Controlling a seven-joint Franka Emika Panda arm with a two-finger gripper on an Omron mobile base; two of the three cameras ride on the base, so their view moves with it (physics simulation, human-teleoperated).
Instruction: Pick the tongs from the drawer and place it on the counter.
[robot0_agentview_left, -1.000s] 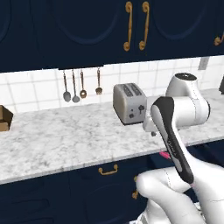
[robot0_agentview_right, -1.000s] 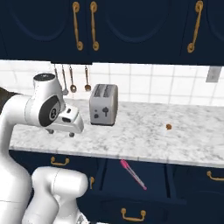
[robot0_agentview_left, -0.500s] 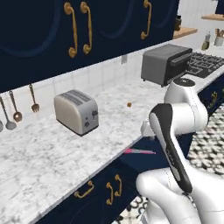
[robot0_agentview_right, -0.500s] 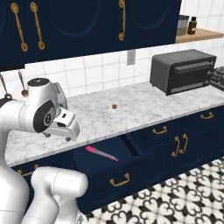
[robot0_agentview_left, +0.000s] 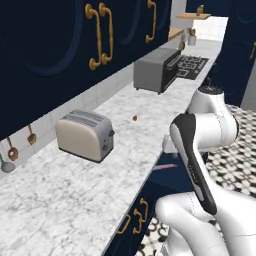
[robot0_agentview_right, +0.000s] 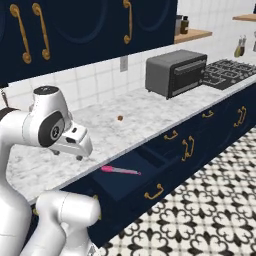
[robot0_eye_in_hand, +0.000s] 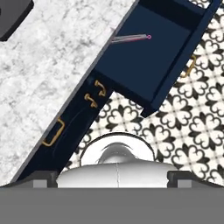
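Observation:
The navy drawer (robot0_agentview_right: 131, 184) stands pulled out under the marbled counter (robot0_agentview_right: 135, 117), with a curved brass handle on its front. The pink tongs (robot0_agentview_right: 120, 171) lie inside it near the counter edge, and they show as a thin pink-and-grey stick (robot0_eye_in_hand: 131, 38) in the hand view and as a pink sliver (robot0_agentview_left: 165, 166) by the arm. My gripper (robot0_agentview_right: 68, 155) hangs open and empty over the floor in front of the counter, up and to the left of the tongs and apart from them. Its fingertips (robot0_eye_in_hand: 43, 177) sit wide apart, looking down beside the drawer (robot0_eye_in_hand: 148, 61).
A cream toaster (robot0_agentview_left: 85, 135) and a grey toaster oven (robot0_agentview_right: 175, 72) stand on the counter, with a small brown bit (robot0_agentview_right: 120, 118) between them. A stove (robot0_agentview_right: 225, 70) lies beyond. Lower cabinet fronts with brass handles (robot0_agentview_right: 187, 147) flank the drawer. Patterned floor tiles (robot0_agentview_right: 200, 215) spread in front.
The whole picture has swung: the base has turned, bringing the toaster oven and stove into view. The drawer stays pulled out, the tongs still lie in it, and the gripper stays open.

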